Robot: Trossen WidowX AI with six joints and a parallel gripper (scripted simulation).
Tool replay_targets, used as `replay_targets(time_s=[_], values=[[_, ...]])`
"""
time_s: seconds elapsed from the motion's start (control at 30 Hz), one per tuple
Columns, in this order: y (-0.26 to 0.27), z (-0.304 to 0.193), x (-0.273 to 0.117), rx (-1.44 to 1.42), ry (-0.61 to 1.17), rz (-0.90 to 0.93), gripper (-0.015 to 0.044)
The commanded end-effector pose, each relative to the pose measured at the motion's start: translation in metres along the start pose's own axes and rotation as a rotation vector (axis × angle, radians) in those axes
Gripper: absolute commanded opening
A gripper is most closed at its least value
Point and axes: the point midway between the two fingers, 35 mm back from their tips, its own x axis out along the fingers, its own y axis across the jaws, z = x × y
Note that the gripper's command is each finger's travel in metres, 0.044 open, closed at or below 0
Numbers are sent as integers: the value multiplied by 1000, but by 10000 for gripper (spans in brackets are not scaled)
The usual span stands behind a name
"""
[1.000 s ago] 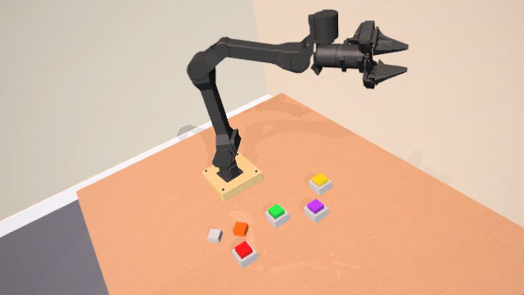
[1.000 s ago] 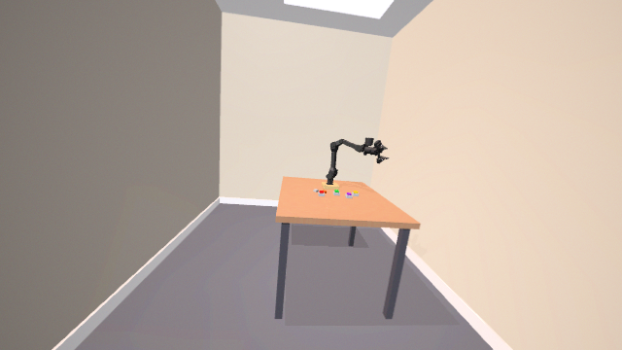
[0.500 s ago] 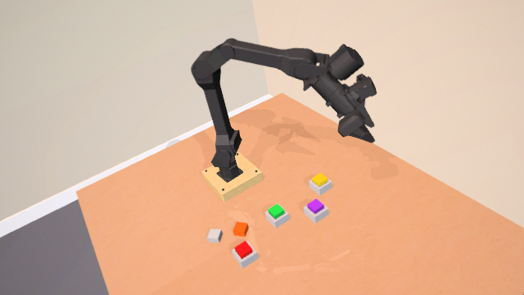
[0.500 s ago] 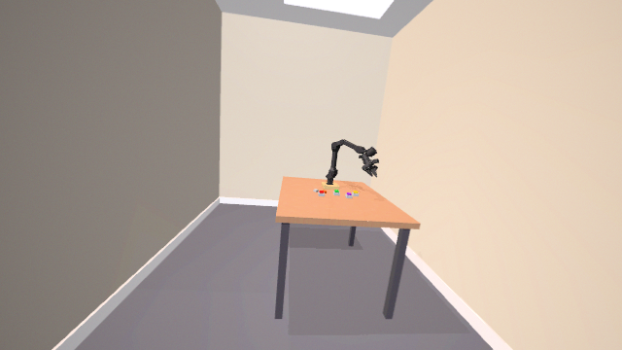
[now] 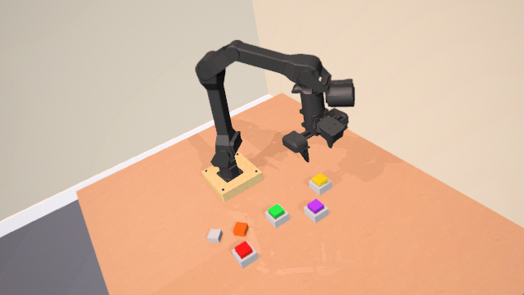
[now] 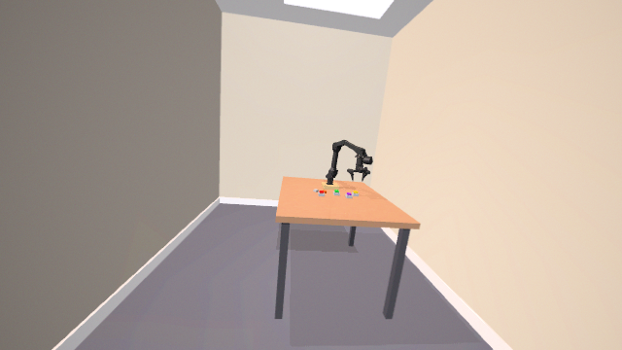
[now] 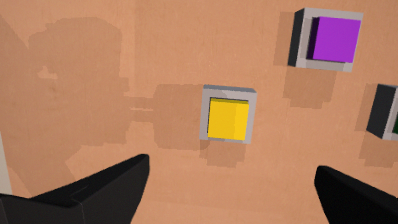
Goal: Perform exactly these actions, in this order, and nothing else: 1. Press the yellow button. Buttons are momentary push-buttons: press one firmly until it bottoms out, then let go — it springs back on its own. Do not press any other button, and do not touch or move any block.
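Observation:
The yellow button (image 5: 319,179) (image 6: 356,192) (image 7: 228,119) stands up in its light grey housing on the table. My gripper (image 5: 319,153) (image 6: 358,180) (image 7: 231,168) is open and empty, with its fingers pointing down. It hangs above the table near the yellow button, well clear of it in height. In the wrist view the button shows ahead of the gap between the two fingertips, and nothing touches it.
The purple button (image 5: 315,206) (image 6: 349,194) (image 7: 336,39) is the yellow one's nearest neighbour. The green button (image 5: 276,211) (image 6: 336,192) and red button (image 5: 243,249) stand farther off. An orange block (image 5: 241,229) and a light grey block (image 5: 214,235) lie near the red button.

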Motion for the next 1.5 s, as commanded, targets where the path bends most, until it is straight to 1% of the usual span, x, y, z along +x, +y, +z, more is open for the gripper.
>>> replay_targets(time_s=[0.0, 0.03, 0.1, 0.2, 0.23, 0.5, 0.53, 0.83, 1.47], values=[[-2, -3, 1, 28, 22, -9, 400], [-2, -3, 1, 28, 22, -9, 400], [-1, -2, 11, 28, 22, -9, 348], [-1, -3, 53, 28, 22, -9, 269], [-2, -4, 60, 28, 22, -9, 242], [-2, -4, 63, 28, 22, -9, 32], [-2, -4, 63, 28, 22, -9, 20], [-2, -4, 64, 28, 22, -9, 20], [-2, -5, 94, 28, 22, -9, 20]])
